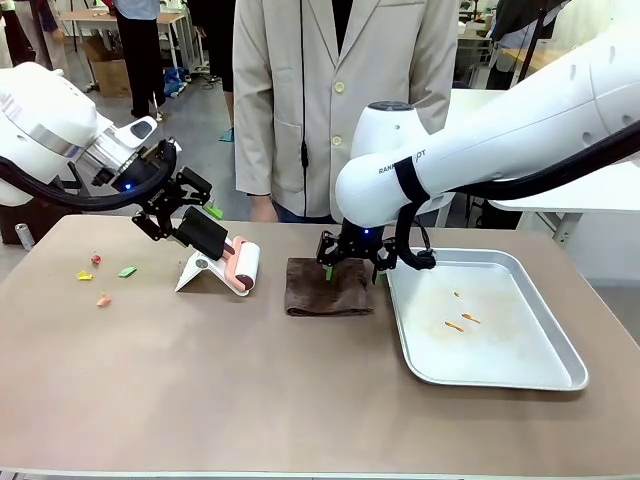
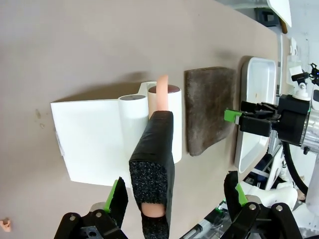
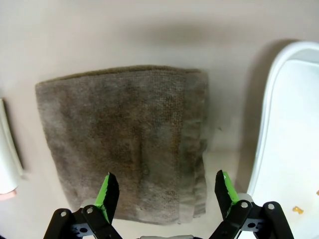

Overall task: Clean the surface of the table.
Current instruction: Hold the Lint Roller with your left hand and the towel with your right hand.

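The brownish surface (image 1: 250,400) spans the view, with a folded brown towel (image 1: 328,287) near its middle. The right gripper (image 3: 166,181) hangs over the towel, fingers apart. Left of the towel a lint roller (image 1: 244,267) leans on its white stand (image 1: 198,272). The left gripper (image 2: 175,185) straddles the roller's black foam handle (image 2: 152,149), fingers apart. Right of the towel lies a metal tray (image 1: 510,350) holding orange scraps (image 1: 455,325). Farther left of the towel, coloured scraps (image 1: 103,299) dot the surface.

Grey floor (image 1: 197,130) behind — wooden tables (image 1: 85,17), a cardboard box (image 1: 110,75) beyond.
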Motion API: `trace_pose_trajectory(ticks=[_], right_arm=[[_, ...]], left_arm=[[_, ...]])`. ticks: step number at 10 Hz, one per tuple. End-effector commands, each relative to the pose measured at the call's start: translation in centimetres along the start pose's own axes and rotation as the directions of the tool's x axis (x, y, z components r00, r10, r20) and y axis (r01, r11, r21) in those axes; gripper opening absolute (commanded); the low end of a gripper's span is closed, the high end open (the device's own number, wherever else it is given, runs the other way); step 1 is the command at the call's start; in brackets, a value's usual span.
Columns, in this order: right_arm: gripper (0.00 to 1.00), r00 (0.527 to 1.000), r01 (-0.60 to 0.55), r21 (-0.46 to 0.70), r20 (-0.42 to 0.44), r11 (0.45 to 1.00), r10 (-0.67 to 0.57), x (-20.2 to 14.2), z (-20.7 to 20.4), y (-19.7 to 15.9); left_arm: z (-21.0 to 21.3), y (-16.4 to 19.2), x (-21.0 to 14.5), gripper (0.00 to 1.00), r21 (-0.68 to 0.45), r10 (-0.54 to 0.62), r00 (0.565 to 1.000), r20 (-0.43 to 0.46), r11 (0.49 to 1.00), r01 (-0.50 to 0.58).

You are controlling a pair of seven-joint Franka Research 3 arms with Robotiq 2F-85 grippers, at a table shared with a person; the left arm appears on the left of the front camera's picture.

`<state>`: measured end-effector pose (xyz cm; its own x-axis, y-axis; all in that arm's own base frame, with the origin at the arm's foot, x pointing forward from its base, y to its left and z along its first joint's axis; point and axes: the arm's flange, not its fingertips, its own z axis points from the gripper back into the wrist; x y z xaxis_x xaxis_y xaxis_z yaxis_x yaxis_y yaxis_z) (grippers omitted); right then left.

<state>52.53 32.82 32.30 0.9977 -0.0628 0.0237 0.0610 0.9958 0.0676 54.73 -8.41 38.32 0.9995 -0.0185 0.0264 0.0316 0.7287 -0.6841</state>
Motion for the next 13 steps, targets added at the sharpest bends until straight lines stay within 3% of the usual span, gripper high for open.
trace_pose_trajectory(ticks=[1, 13], right_arm=[[1.00, 0.999, 0.040, -0.080, 0.002, 0.996, -0.040, 0.3, 0.4, 1.2], [1.00, 0.997, 0.059, -0.145, -0.038, 0.988, -0.065, 2.5, -1.3, 1.2]], left_arm=[[0.1, 0.5, 0.3, 1.00, 0.017, -0.013, 1.000, 0.011, 1.000, 0.013], [0.8, 1.1, -0.3, 1.00, -0.014, -0.009, 1.000, 0.013, 1.000, 0.009]])
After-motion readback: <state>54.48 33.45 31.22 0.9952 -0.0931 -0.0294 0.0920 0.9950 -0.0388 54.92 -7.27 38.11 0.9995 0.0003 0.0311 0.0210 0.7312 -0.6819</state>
